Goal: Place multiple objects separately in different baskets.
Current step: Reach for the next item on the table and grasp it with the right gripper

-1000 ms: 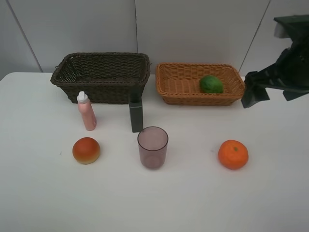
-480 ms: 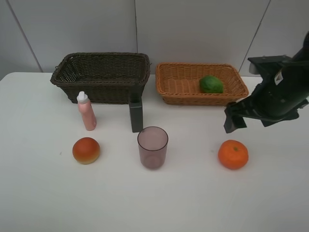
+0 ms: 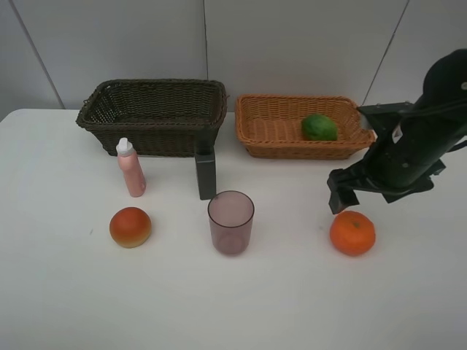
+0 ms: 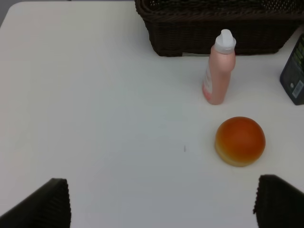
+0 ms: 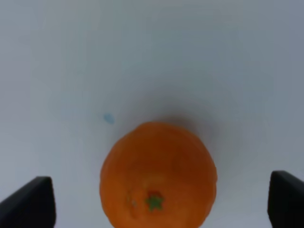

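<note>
The left gripper [image 4: 162, 203] has its fingers spread wide and empty over the table [image 3: 58, 292]. At six o'clock of the dark basket [image 3: 149, 117] stands the pink bottle [image 3: 131, 169], with the bun [image 3: 130, 227] at six below it. The grey box [image 3: 206, 175] and purple cup [image 3: 230, 222] follow. The lime [image 3: 319, 127] lies in the tan basket [image 3: 263, 124]. At the orange's [image 3: 352, 232] one o'clock hangs the right gripper [image 5: 159, 202], wide open and empty.
</note>
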